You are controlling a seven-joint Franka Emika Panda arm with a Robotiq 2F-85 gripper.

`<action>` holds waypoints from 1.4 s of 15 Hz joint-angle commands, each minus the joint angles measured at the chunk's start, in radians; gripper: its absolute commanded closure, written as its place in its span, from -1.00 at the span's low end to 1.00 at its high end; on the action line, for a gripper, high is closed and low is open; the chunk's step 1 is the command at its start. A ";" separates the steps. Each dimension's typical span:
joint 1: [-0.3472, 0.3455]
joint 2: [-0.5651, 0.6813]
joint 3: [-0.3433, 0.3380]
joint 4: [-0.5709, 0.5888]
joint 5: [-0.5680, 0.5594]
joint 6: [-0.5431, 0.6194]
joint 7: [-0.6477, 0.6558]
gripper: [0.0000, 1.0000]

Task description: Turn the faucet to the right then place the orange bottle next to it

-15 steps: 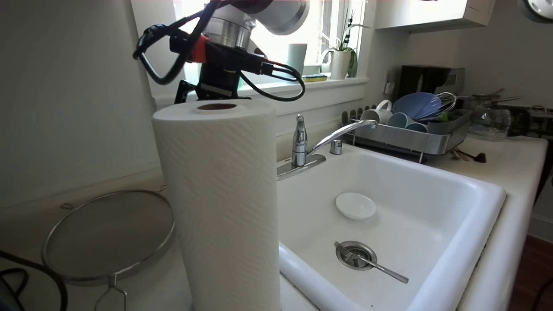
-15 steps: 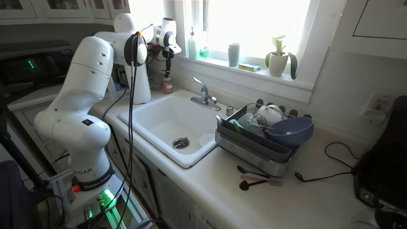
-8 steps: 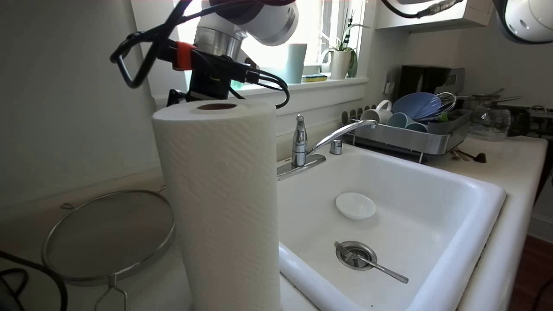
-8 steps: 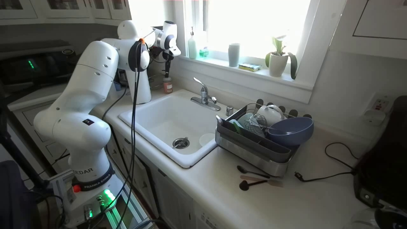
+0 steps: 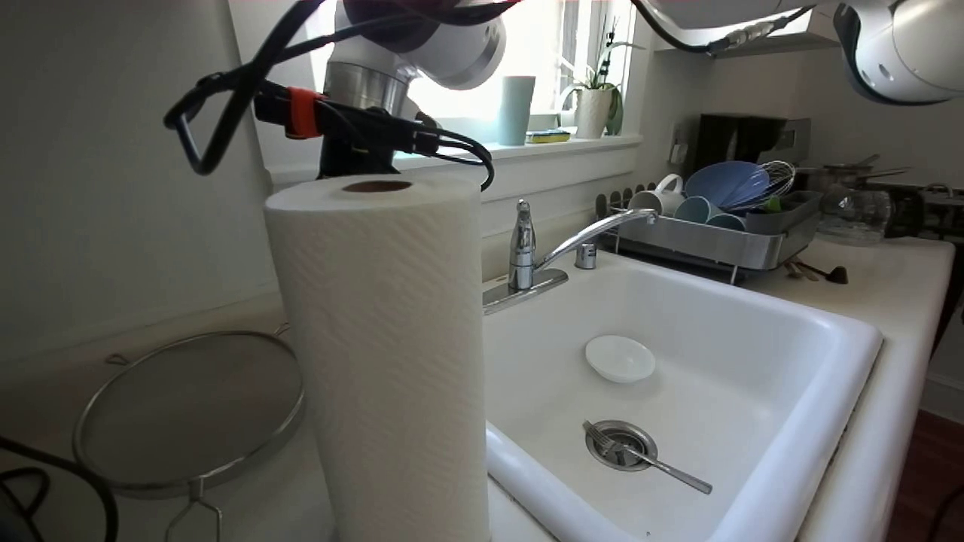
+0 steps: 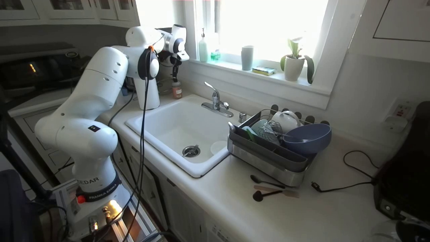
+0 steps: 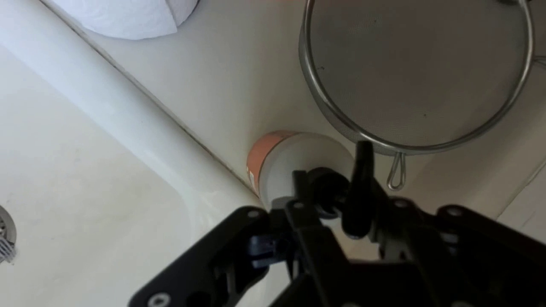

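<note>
In both exterior views the chrome faucet (image 5: 522, 256) (image 6: 216, 101) stands behind the sink, its spout pointing toward the dish rack. The orange bottle (image 6: 177, 92) is upright on the counter by the sink's corner; its orange label and grey shoulder (image 7: 294, 157) show in the wrist view. My gripper (image 6: 175, 79) reaches down over the bottle, one finger on each side of the black pump top. One finger borders the pump's cap, while the pump head covers the other's inner side, so whether they grip is unclear. A paper-towel roll hides bottle and fingertips in an exterior view.
The paper-towel roll (image 5: 380, 361) stands beside the sink. A mesh strainer (image 7: 409, 76) lies close to the bottle, its wire loop beside my fingers. The sink rim (image 7: 140, 140) runs along the bottle's other side. A loaded dish rack (image 6: 265, 164) sits beyond the sink.
The arm has leaned lower and the gripper has shifted slightly down and to the left in both exterior views. Bottle and faucet have stayed in place. The base lights turned from green to orange.
</note>
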 commanded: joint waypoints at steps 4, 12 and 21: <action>0.048 0.046 -0.049 0.137 -0.016 -0.179 0.020 0.88; 0.077 0.039 -0.086 0.245 -0.085 -0.496 -0.088 0.92; 0.126 0.084 -0.168 0.383 -0.276 -0.654 -0.379 0.92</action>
